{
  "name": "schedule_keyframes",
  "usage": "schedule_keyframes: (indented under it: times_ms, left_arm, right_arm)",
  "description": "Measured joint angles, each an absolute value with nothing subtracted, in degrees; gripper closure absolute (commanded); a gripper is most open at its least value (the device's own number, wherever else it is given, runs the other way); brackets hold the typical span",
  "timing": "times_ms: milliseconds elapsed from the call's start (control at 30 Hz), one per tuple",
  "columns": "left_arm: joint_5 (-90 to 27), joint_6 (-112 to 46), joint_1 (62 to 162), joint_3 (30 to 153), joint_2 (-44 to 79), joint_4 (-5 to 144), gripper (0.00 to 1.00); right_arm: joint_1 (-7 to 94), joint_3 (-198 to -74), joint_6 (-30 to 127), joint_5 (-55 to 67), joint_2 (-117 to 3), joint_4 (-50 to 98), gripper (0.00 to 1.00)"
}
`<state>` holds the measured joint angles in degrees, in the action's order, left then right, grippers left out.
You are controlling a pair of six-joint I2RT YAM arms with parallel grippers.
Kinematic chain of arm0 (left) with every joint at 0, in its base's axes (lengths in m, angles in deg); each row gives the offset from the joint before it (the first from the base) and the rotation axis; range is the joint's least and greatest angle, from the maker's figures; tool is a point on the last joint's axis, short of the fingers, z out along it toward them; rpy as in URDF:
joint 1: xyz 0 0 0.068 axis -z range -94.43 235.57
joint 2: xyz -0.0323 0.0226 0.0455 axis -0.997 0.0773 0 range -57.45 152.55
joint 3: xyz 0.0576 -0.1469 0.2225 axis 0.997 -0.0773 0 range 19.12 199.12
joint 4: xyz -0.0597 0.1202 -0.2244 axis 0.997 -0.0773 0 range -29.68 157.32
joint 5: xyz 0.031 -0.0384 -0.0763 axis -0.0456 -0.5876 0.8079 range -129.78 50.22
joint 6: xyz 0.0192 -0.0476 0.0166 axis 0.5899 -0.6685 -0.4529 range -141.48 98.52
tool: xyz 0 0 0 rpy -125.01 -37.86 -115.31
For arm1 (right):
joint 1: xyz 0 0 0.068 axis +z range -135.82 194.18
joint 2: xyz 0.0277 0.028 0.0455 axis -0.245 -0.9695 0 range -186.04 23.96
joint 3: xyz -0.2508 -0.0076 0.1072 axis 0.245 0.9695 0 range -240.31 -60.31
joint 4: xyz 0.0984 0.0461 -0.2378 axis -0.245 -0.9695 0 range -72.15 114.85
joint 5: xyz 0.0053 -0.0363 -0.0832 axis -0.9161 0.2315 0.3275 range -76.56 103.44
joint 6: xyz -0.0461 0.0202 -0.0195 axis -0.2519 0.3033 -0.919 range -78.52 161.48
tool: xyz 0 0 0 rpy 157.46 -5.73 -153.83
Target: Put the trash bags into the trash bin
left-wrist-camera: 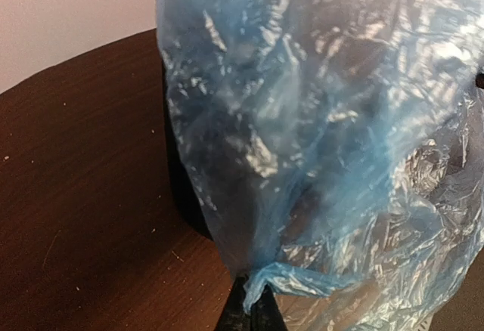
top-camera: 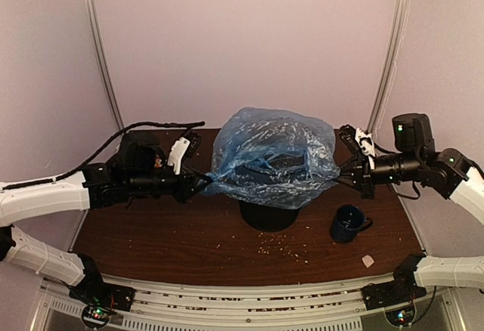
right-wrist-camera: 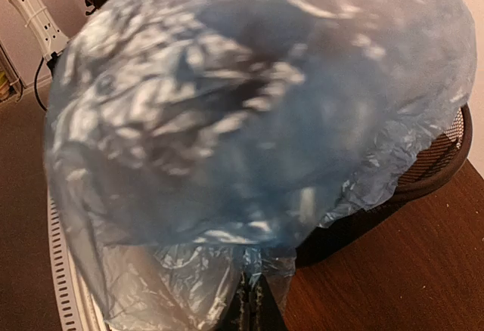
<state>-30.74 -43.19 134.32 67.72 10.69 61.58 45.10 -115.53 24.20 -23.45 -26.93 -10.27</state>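
Observation:
The light-blue translucent trash bag (top-camera: pixel 271 157) is stretched wide over the top of the black mesh trash bin (top-camera: pixel 266 214), covering its rim and most of its body. My left gripper (top-camera: pixel 204 180) is shut on the bag's left edge; in the left wrist view the film (left-wrist-camera: pixel 318 142) bunches between the closed fingertips (left-wrist-camera: pixel 252 308). My right gripper (top-camera: pixel 342 174) is shut on the bag's right edge; in the right wrist view the film (right-wrist-camera: pixel 242 112) fills the frame above the closed fingertips (right-wrist-camera: pixel 252 308). The bin's rim (right-wrist-camera: pixel 446 161) peeks out at the right.
A dark blue mug (top-camera: pixel 349 224) stands on the brown table (top-camera: pixel 166 233) to the bin's right. Crumbs lie in front of the bin (top-camera: pixel 283 249). A small pale scrap (top-camera: pixel 368 260) lies near the front right edge.

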Motion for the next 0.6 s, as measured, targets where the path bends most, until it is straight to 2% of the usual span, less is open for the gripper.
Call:
schedule_keyframes:
  times_ms: [267,533,600]
  left_arm:
    - [-35.00,-45.99,134.34,62.23,11.89,72.51,1.00]
    - [-44.14,-45.81,134.38,58.67,18.93,86.41,1.00]
    - [-44.95,-45.75,134.38,58.08,20.89,88.88,0.95]
  right_arm:
    - [43.39,-110.22,23.22,-20.32,-27.22,-6.09,1.00]
    - [41.16,-106.74,23.86,-14.53,-34.25,2.54,1.00]
    - [40.86,-106.24,23.86,-14.16,-35.68,3.53,1.00]
